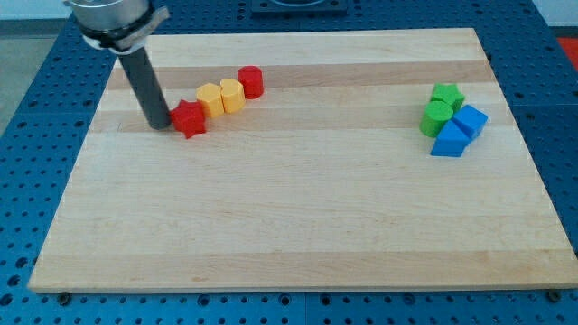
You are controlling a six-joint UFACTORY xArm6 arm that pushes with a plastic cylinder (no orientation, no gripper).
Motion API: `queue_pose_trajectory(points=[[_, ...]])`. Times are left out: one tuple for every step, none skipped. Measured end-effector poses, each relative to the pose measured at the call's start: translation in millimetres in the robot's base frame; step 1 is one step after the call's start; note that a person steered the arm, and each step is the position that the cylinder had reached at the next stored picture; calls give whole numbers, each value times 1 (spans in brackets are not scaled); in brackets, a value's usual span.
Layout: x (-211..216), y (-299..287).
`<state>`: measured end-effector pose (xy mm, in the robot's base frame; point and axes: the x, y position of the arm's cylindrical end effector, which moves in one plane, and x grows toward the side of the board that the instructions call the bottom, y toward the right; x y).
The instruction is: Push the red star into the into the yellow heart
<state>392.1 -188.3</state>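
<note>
The red star (190, 118) lies on the wooden board at the view's upper left. Its upper right side touches a yellow hexagonal block (210, 97). A second yellow block (232, 94) sits right of that one, and a red round block (250, 82) ends the diagonal row. My tip (161, 124) stands on the board just left of the red star, touching or nearly touching its left edge. The dark rod rises up and to the left from there.
At the view's right sits a cluster: a green star (447, 95), a green round block (436, 116), a blue block (470, 120) and a blue triangular block (450, 141). The wooden board (289, 226) rests on a blue perforated table.
</note>
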Motion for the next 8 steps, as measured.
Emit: queue_pose_trajectory(points=[[5,26],[5,36],[9,36],[13,54],[17,48],[42,49],[56,76],[56,84]])
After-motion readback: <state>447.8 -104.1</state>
